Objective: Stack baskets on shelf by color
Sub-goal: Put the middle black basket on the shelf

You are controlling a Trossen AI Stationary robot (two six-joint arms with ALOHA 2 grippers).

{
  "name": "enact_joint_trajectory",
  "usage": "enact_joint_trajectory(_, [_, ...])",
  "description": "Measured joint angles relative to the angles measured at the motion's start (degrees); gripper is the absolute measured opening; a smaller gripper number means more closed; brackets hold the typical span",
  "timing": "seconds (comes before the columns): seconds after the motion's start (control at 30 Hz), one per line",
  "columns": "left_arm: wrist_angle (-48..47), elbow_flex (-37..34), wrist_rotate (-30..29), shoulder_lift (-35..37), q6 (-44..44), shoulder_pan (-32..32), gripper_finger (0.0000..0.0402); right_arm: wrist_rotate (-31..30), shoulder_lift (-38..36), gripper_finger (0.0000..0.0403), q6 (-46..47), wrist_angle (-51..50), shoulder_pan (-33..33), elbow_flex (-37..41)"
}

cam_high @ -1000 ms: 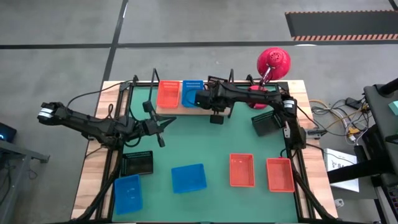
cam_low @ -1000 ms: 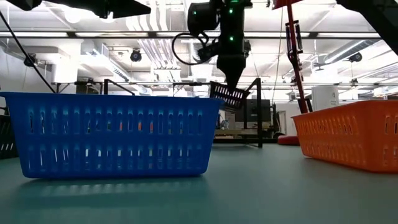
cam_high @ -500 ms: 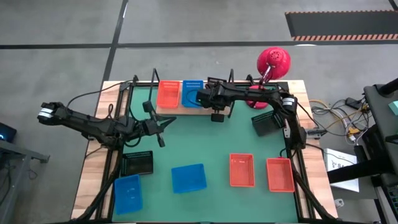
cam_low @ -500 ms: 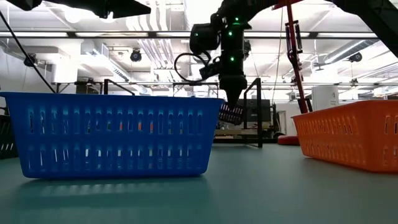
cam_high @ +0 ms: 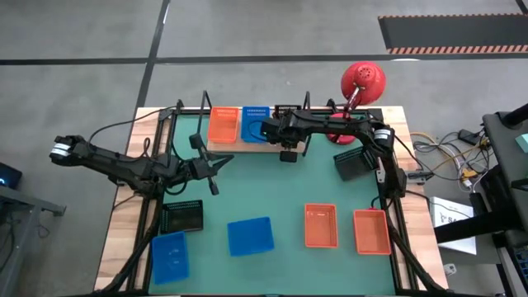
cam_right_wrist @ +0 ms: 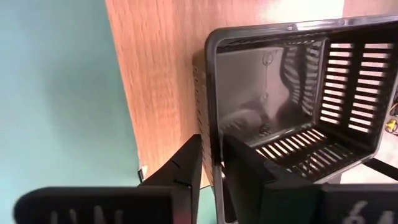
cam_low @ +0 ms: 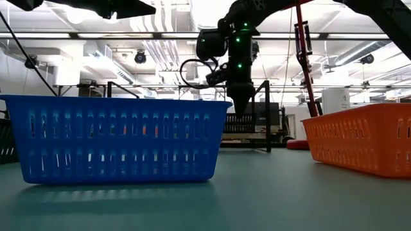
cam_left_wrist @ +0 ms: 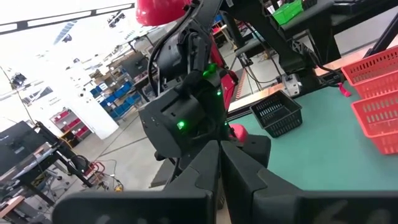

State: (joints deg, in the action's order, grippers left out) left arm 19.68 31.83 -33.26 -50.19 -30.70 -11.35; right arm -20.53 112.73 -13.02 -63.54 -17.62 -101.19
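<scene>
Right gripper is at the shelf, at twelve o'clock on the worktop, its fingers straddling the near wall of a black basket sitting on the wood, slightly parted around it. Orange basket and blue basket stand alongside. Left gripper hangs at nine o'clock, fingers closed on nothing.

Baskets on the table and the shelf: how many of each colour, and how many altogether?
Orange plastic mesh baskets: 3
Blue plastic mesh baskets: 3
Black plastic mesh baskets: 3
Total: 9
</scene>
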Motion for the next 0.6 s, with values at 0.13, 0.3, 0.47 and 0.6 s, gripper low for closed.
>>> enact_joint_trajectory(0.13, [0.1, 0.0, 0.0, 0.0, -0.1, 0.0, 0.0000, 0.0, 0.0, 0.0076, 0.2, 0.4, -0.1, 0.0])
enact_joint_trajectory(0.3, [0.9, 0.1, 0.0, 0.0, -0.1, 0.0, 0.0000, 0.0, 0.0, 0.0088, -0.5, 1.6, 0.0, 0.0])
enact_joint_trajectory(0.47, [0.9, 0.1, 0.0, 0.0, -0.1, 0.0, 0.0000, 3.2, 0.0, 0.0088, -2.0, 1.5, 0.0, 0.0])
enact_joint_trajectory(0.6, [0.9, 0.1, 0.0, 0.0, -0.2, 0.0, 0.0000, 6.0, 0.0, 0.0075, -2.5, 1.3, 0.1, 0.0])
